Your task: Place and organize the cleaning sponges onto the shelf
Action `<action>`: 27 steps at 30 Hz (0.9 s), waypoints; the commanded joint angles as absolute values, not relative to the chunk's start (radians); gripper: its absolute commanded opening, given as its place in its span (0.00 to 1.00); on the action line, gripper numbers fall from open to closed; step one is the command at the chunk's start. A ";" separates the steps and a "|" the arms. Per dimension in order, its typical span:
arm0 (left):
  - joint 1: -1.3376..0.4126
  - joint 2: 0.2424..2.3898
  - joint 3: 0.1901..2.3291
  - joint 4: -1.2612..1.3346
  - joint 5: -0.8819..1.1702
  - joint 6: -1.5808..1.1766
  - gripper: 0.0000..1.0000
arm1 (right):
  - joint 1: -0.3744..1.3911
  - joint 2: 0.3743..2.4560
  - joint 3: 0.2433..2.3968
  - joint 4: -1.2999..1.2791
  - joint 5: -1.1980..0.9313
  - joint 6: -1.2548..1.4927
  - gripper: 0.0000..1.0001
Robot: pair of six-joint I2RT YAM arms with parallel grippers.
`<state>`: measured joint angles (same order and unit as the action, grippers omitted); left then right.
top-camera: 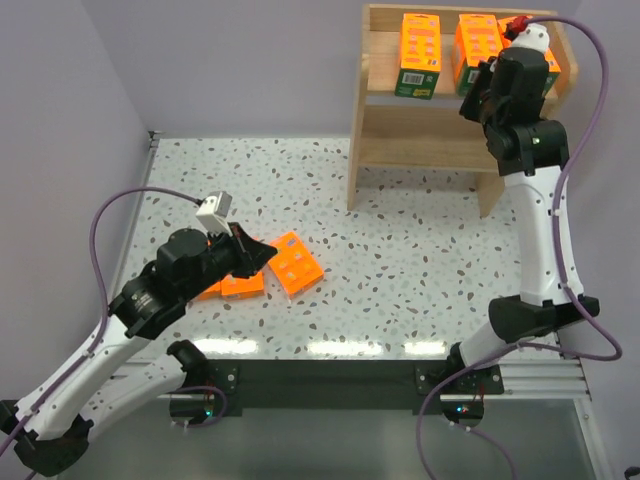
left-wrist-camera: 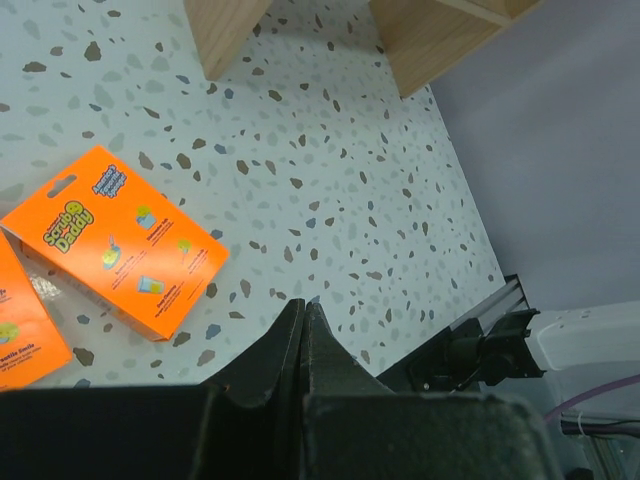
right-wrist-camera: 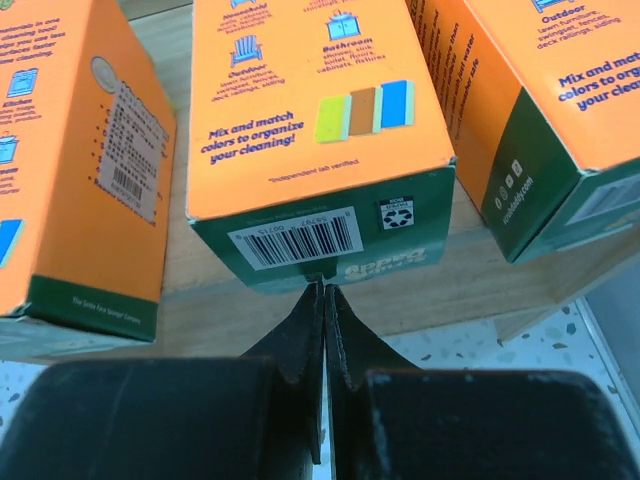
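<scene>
Three orange sponge packs with green ends stand on the top tier of the wooden shelf (top-camera: 420, 125): left (top-camera: 420, 55), middle (top-camera: 478, 45), and right (top-camera: 552, 62), which is partly behind my right arm. My right gripper (top-camera: 472, 90) is shut and empty. In the right wrist view its tips (right-wrist-camera: 323, 290) touch the green barcode end of the middle pack (right-wrist-camera: 320, 130), between the left pack (right-wrist-camera: 70, 170) and the right pack (right-wrist-camera: 540, 110). Three plain orange packs lie flat on the table (top-camera: 297, 264) (top-camera: 243, 284) (top-camera: 208, 292). My left gripper (top-camera: 262, 255) is shut and empty, high above the table.
In the left wrist view the shut gripper (left-wrist-camera: 303, 305) hovers over speckled table, right of one pack (left-wrist-camera: 125, 240), with another pack (left-wrist-camera: 25, 325) at the left edge. The shelf's feet (left-wrist-camera: 225, 30) show at the top. The lower shelf tier (top-camera: 425, 150) holds nothing. Purple walls surround the table.
</scene>
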<state>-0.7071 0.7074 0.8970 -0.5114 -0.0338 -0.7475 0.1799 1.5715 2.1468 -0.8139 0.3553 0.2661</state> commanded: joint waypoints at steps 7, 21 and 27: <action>-0.707 0.670 0.902 -0.528 -0.061 -0.729 0.00 | 0.147 1.638 2.273 -0.739 0.285 0.291 0.00; -0.707 0.673 0.908 -0.523 -0.057 -0.723 0.00 | 0.143 1.428 2.036 -0.695 -0.073 0.344 0.00; -0.706 0.706 0.911 -0.502 -0.037 -0.715 0.00 | 0.146 1.387 1.959 -0.680 -0.343 0.379 0.00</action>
<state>-0.7071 0.6888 0.8967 -0.5396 -0.0544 -0.7391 0.1440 1.4029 1.9789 -0.7399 -0.1474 0.3504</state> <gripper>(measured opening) 0.015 0.009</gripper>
